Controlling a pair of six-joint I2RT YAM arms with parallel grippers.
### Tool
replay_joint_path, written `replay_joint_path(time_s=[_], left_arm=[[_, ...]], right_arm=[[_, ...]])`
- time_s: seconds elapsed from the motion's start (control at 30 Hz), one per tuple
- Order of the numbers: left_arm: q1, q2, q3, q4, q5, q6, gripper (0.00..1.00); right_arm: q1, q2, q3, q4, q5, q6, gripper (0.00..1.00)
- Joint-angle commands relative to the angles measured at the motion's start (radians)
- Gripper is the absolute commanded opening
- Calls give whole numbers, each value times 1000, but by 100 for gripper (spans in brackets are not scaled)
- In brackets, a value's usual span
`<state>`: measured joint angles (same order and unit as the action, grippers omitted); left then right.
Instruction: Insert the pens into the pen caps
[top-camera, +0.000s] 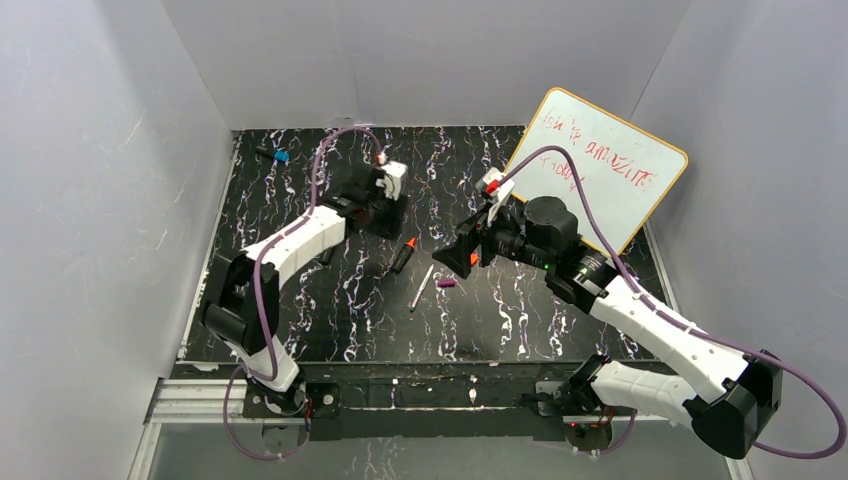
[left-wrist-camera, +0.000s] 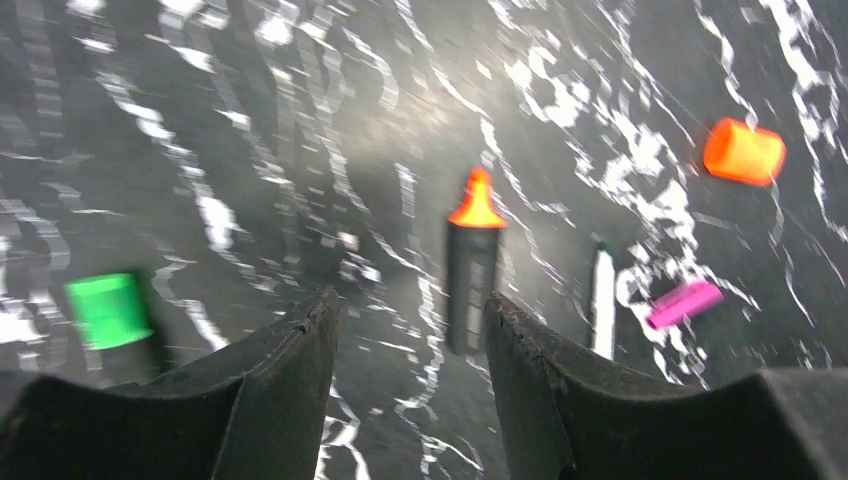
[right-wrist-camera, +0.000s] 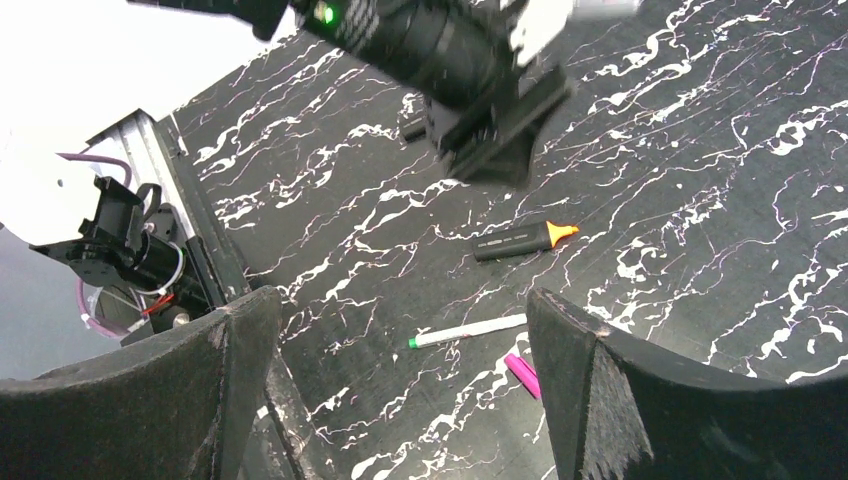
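Note:
A black, orange-tipped pen (left-wrist-camera: 472, 285) lies on the marbled black table just beyond my left gripper (left-wrist-camera: 410, 305), which is open with nothing between its fingers. The same pen (top-camera: 403, 255) lies mid-table, also in the right wrist view (right-wrist-camera: 515, 241). A thin white pen (top-camera: 421, 288) (right-wrist-camera: 468, 331) lies beside a purple cap (top-camera: 447, 283) (right-wrist-camera: 523, 374) (left-wrist-camera: 684, 303). An orange cap (left-wrist-camera: 743, 152) lies farther off. A green cap (left-wrist-camera: 108, 310) sits at the left against a dark marker body, blurred. My right gripper (right-wrist-camera: 400, 310) hovers wide open above the white pen and purple cap.
A whiteboard (top-camera: 600, 170) with red writing leans at the back right. A small blue object (top-camera: 279, 156) lies at the far left corner. White walls close in three sides. A metal rail (top-camera: 420, 395) runs along the near edge.

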<state>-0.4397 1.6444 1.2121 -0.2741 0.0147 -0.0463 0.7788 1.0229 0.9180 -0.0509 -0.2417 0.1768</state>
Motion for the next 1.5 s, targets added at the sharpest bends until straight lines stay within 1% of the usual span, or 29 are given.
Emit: replay_joint_path(time_s=[0.0, 0.2, 0.33, 0.53, 0.87, 0.9, 0.93, 0.97, 1.0, 1.03, 1.07, 1.17, 1.27, 1.4, 1.43, 1.47], left_arm=[[-59, 26, -52, -59, 90, -27, 52], [-62, 73, -80, -43, 58, -21, 49], [-62, 109, -82, -37, 81, -19, 48], [-80, 139, -78, -22, 126, -26, 48], [-107, 180, -63, -16, 107, -26, 48], [-109, 184, -62, -16, 97, -26, 47], [-109, 189, -63, -16, 92, -26, 43], [-110, 194, -63, -16, 82, -29, 33], [-110, 201, -64, -17, 74, -30, 26], [-111, 209, -66, -19, 65, -30, 21], [-113, 215, -67, -22, 49, -30, 19], [-122, 235, -73, -28, 1, -32, 18], [-133, 251, -80, -27, -79, -36, 22], [-159, 277, -89, -22, -149, -42, 22], [-169, 286, -90, -22, -167, -44, 20], [-176, 295, -95, -19, -180, -46, 14]], right_arm=[[-8, -4, 14, 43, -2, -11, 99], [-13, -14, 12, 42, 3, -11, 99], [-16, -20, 5, 43, 5, -7, 99], [-23, -21, 4, 42, 5, -8, 99], [-33, -26, -1, 39, 2, -7, 99], [-34, -26, -1, 38, 3, -7, 99], [-35, -27, -1, 37, 3, -7, 99], [-36, -28, -1, 36, 4, -8, 99], [-36, -28, -1, 36, 4, -7, 99], [-37, -27, 0, 35, 4, -7, 99], [-38, -27, 2, 33, 3, -7, 99], [-41, -29, 3, 27, 3, -10, 99], [-42, -31, 4, 22, 3, -11, 99], [-47, -34, 0, 20, 4, -11, 99], [-48, -34, 0, 21, 4, -11, 99], [-48, -35, -1, 22, 3, -11, 99]])
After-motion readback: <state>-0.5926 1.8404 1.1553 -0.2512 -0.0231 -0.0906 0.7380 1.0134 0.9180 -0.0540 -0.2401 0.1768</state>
